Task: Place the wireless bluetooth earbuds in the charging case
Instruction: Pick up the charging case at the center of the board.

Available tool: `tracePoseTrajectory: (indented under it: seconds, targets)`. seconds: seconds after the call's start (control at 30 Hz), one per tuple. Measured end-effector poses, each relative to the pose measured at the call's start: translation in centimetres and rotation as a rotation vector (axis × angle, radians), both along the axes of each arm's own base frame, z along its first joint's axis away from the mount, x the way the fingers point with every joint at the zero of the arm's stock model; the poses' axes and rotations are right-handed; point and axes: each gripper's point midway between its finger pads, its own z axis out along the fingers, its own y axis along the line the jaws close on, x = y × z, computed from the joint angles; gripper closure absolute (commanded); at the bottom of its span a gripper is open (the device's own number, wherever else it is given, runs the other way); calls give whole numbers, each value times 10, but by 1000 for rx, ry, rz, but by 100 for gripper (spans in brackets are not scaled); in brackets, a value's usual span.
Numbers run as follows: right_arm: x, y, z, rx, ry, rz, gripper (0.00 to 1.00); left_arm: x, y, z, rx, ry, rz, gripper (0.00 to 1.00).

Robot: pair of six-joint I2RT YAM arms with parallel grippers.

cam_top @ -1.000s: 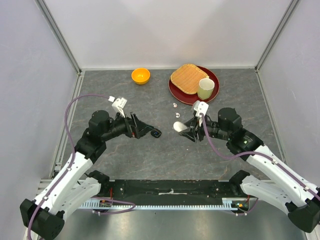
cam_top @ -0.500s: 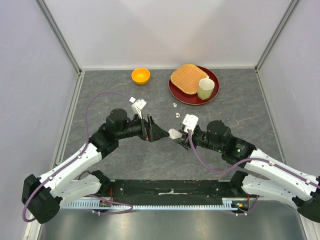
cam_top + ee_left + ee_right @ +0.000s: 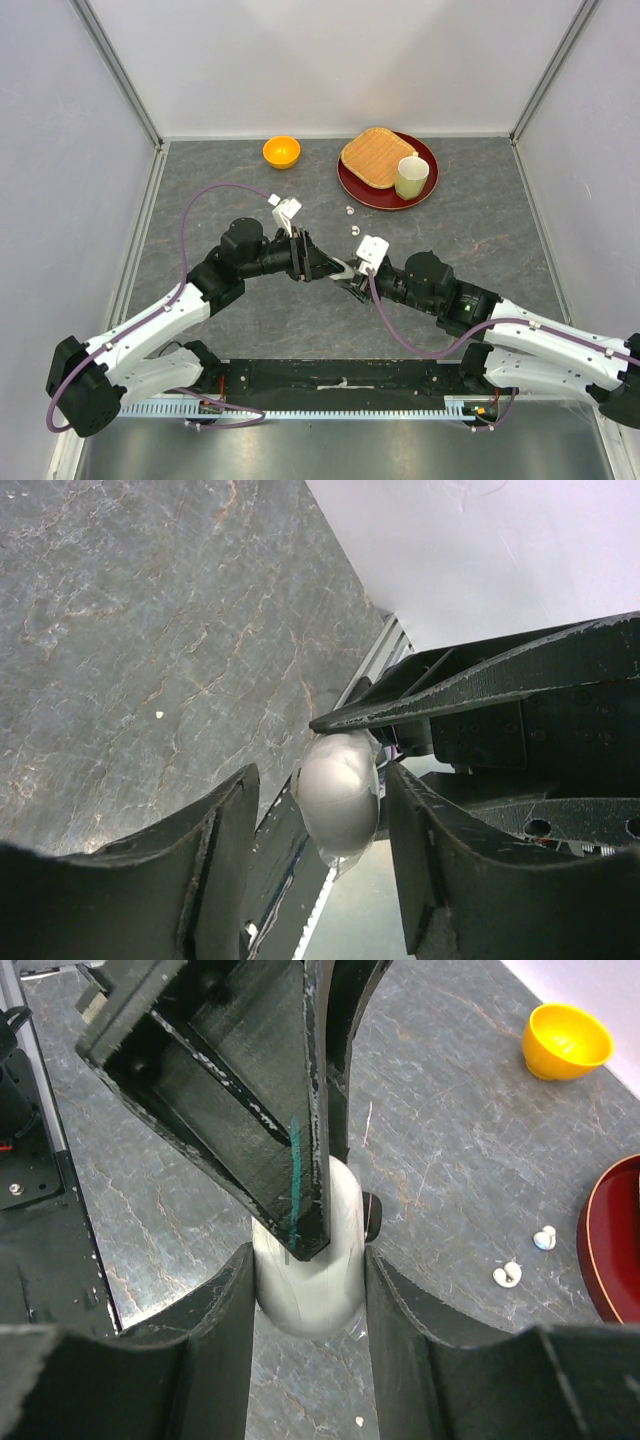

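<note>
My right gripper is shut on a white oval charging case, holding it high above the table at mid-field. My left gripper has come in from the left. Its jaws straddle the case's free end; a gap shows at the left finger, and the right finger stands close to the case. Two white earbuds lie on the table beyond the grippers, and they also show in the right wrist view. A small black thing peeks out behind the case.
An orange bowl sits at the back left of centre. A red plate at the back right carries toast and a pale cup. Both arms meet in the middle of the table.
Both arms swung inward and met at the middle. The right gripper carried the case leftward. The left gripper's jaws narrowed around the case's free end.
</note>
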Motion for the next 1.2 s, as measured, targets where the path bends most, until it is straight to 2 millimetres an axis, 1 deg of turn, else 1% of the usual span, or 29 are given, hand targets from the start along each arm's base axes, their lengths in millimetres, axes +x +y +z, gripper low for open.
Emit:
tracePoseTrajectory:
  seconds: [0.07, 0.13, 0.2, 0.23, 0.27, 0.4, 0.43, 0.5, 0.53, 0.6, 0.67, 0.73, 0.8, 0.83, 0.87, 0.97, 1.0, 1.07, 1.1, 1.13, 1.17, 1.2]
  targets:
    - [0, 2, 1, 8, -9, -3, 100, 0, -1, 1, -4, -1, 0, 51]
    - [-1, 3, 0, 10, -15, -10, 100, 0, -1, 1, -7, 3, 0, 51]
    - [0, 2, -1, 11, -20, -22, 100, -1, -1, 2, -10, 3, -3, 49]
    - [0, 2, -2, 14, -23, -27, 100, -1, -2, 2, -11, 4, -4, 45]
    - [1, 2, -3, 15, -27, -35, 100, -2, -2, 2, -11, 4, -6, 43]
    - [4, 1, -6, 20, -38, -60, 100, -3, -2, 2, -14, 8, -13, 43]
    - [4, 0, -7, 21, -40, -67, 100, -4, -2, 2, -15, 9, -14, 49]
    - [6, -2, -7, 25, -46, -79, 100, -4, -3, 2, -15, 14, -18, 51]
    - [6, -2, -7, 26, -49, -85, 100, -4, -3, 1, -14, 17, -20, 57]
    - [7, -3, -5, 33, -54, -92, 100, -5, -3, 0, -12, 23, -23, 60]
    - [7, -3, -2, 42, -60, -96, 100, -6, -4, -2, -10, 31, -34, 73]
    - [7, -3, -3, 40, -64, -99, 100, -6, -6, -2, -16, 33, -41, 81]
    - [7, -4, -5, 36, -66, -101, 98, -6, -7, -3, -15, 39, -43, 94]
    - [7, -4, -5, 34, -66, -101, 97, -6, -7, -4, -13, 40, -43, 98]
    - [7, -4, -6, 33, -66, -101, 96, -6, -7, -4, -13, 41, -43, 98]
    - [6, -4, -6, 35, -67, -100, 85, -6, -7, -4, -12, 42, -45, 98]
    - [6, -4, -6, 36, -67, -100, 74, -6, -7, -4, -12, 42, -45, 98]
    - [6, -4, -6, 36, -65, -100, 64, -6, -7, -4, -13, 41, -44, 98]
    - [6, -4, -6, 37, -63, -101, 56, -6, -7, -4, -13, 40, -44, 98]
    - [6, -3, -5, 42, -61, -102, 51, -6, -6, -3, -14, 38, -43, 98]
    - [6, -3, -5, 46, -58, -102, 43, -6, -6, -2, -15, 35, -41, 98]
    - [5, -2, -4, 53, -53, -101, 29, -7, -5, -1, -16, 33, -38, 98]
